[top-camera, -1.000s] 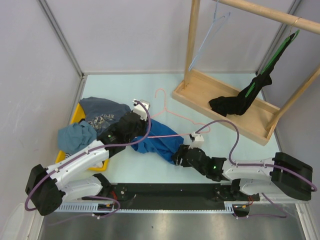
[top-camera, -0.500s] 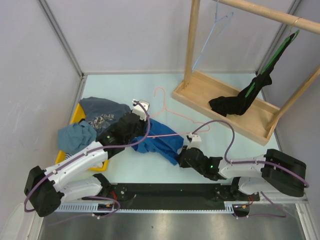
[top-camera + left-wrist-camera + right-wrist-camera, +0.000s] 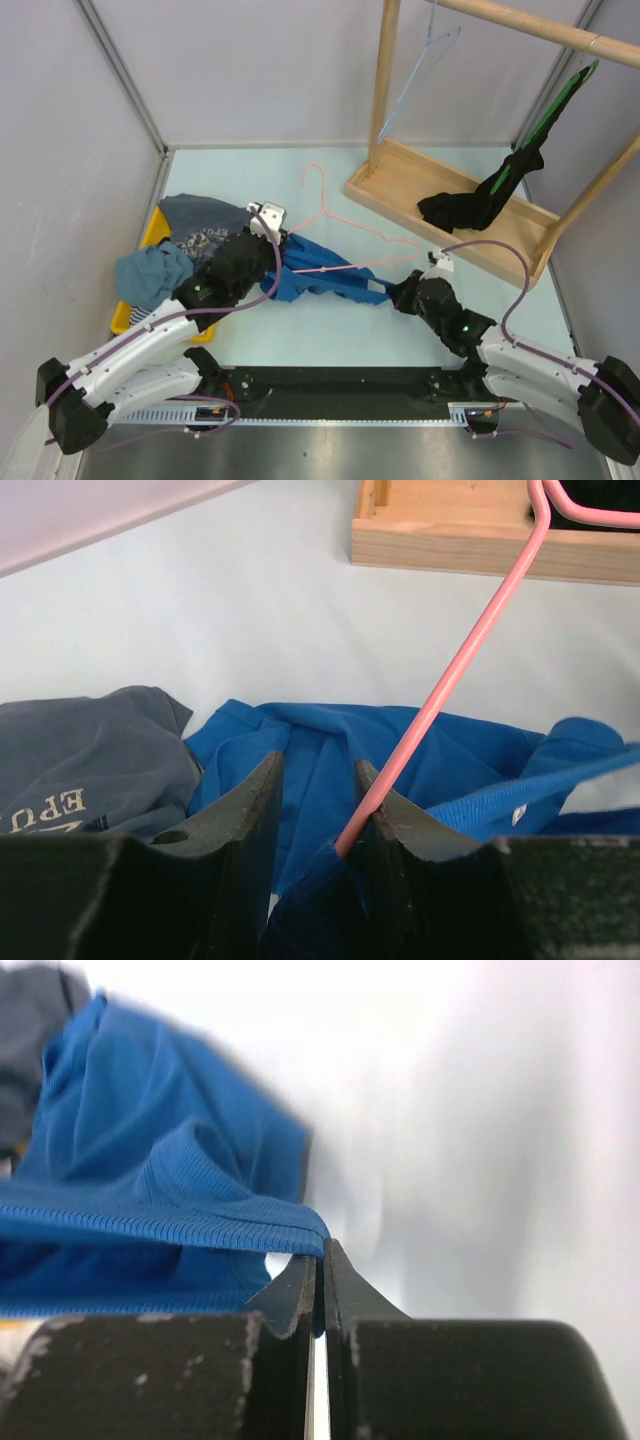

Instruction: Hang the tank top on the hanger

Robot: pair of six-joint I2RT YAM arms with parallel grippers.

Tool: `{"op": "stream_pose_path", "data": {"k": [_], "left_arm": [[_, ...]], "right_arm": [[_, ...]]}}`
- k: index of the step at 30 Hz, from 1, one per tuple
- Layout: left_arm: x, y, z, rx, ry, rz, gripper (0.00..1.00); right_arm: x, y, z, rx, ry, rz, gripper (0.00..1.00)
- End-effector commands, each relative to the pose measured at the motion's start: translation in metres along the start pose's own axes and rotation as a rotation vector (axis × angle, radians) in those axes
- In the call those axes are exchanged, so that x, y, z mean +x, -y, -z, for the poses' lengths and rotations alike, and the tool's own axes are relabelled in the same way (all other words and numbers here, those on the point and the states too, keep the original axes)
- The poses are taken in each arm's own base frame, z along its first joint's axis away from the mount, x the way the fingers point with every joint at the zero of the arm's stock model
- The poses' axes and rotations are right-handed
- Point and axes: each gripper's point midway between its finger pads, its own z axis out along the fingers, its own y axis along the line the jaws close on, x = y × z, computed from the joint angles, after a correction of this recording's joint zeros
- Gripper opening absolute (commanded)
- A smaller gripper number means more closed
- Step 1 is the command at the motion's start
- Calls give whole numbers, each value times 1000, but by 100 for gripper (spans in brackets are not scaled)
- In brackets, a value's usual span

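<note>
A bright blue tank top [image 3: 320, 282] lies on the pale table [image 3: 250, 170] in front of me, pulled out into a long band between two black robot claws. The left gripper [image 3: 315, 820] sits at the top's left end, its fingers part-way closed. One arm of the thin pink wire hanger [image 3: 325, 200] runs down into that gap, tight against the inner face of one finger, and blue cloth is bunched in beside it. The rest of the hanger reaches out over the blue cloth, with its curved hook pointing toward the far wall. The right gripper [image 3: 320, 1250] is at the top's right end, its two fingers pressed flat together on a ribbed hem of the blue fabric. Just left of the tank top, a dark grey printed shirt [image 3: 200, 225] and a dull teal garment [image 3: 150, 272] are heaped over a yellow tray [image 3: 150, 232]. At the back right stands a wooden rack [image 3: 400, 190] carrying a light blue hanger [image 3: 420, 70] and a green hanger [image 3: 550, 110] draped with black cloth [image 3: 470, 208].
</note>
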Motion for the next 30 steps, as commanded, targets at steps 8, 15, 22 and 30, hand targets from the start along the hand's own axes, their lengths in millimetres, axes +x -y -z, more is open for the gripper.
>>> {"op": "stream_pose_path", "data": {"k": [8, 15, 22, 30], "left_arm": [[-34, -11, 14, -23, 156, -45, 0], [-32, -14, 12, -51, 153, -75, 0], [-29, -14, 13, -84, 145, -116, 0], [-24, -18, 14, -128, 129, -166, 0]], "right_arm": [[-58, 50, 14, 121, 47, 2, 0], [-92, 37, 38, 89, 89, 18, 0], [-102, 16, 58, 37, 74, 17, 0], [-120, -2, 86, 12, 95, 54, 0]]}}
